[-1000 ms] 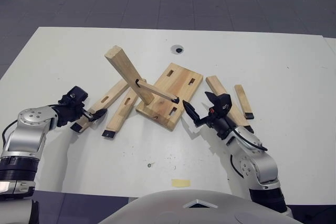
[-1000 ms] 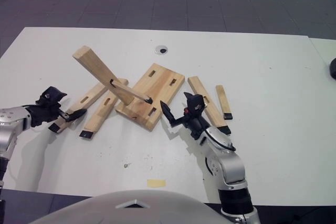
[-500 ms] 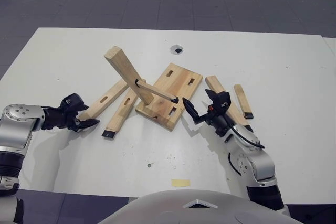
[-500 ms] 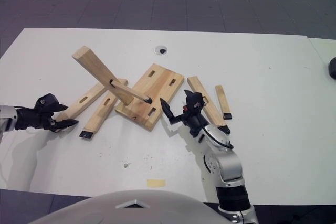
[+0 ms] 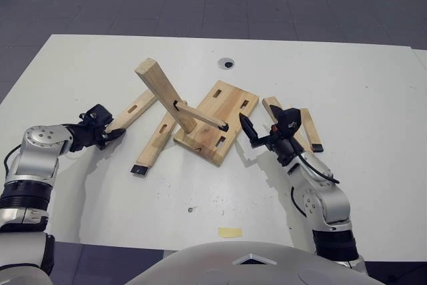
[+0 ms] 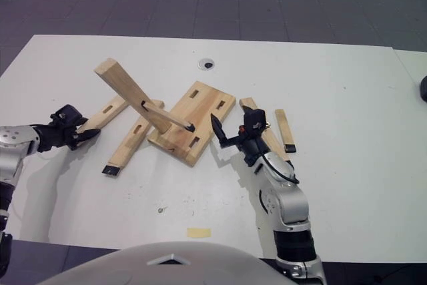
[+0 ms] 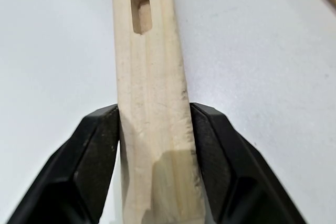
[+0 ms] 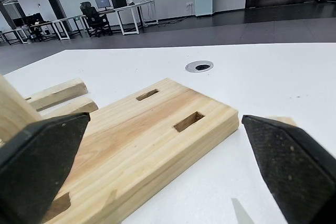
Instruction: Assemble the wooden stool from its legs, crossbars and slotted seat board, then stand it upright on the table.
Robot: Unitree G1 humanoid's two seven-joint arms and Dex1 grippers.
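While the left gripper (image 5: 108,133) is clenched on one end of a slotted leg (image 7: 149,72), near the tabletop's (image 5: 373,98) left edge, the leg itself lies flat and points toward the far middle. Right gripper (image 6: 233,128) hangs spread and holds nothing, just beside the near-right edge of the seat board (image 5: 225,106), which lies flat mid-tabletop.

Step in hand, as I judge it: lift this leg and carry it to a free slot in the board.
- Grip sits at the very end, so the free length will tend to droop; raise it slowly and keep it level.
- Square the leg to the slot before pressing down. Cannot tell which end carries the tenon.
- The empty right gripper could steady the board against sliding.

In the way:
- A fitted leg (image 5: 160,88) stands tilted out of the board, leaning toward the far-left corner, with a crossbar (image 5: 200,116) plugged into its side. Knocking either may unseat them.
- A second loose leg (image 5: 155,141) lies between the held leg and the board.

Around: another leg (image 5: 270,104) and a short crossbar (image 5: 308,128) lie right of the board; cable hole (image 5: 229,63) near the far edge; yellow tag (image 5: 230,232) at the near edge.
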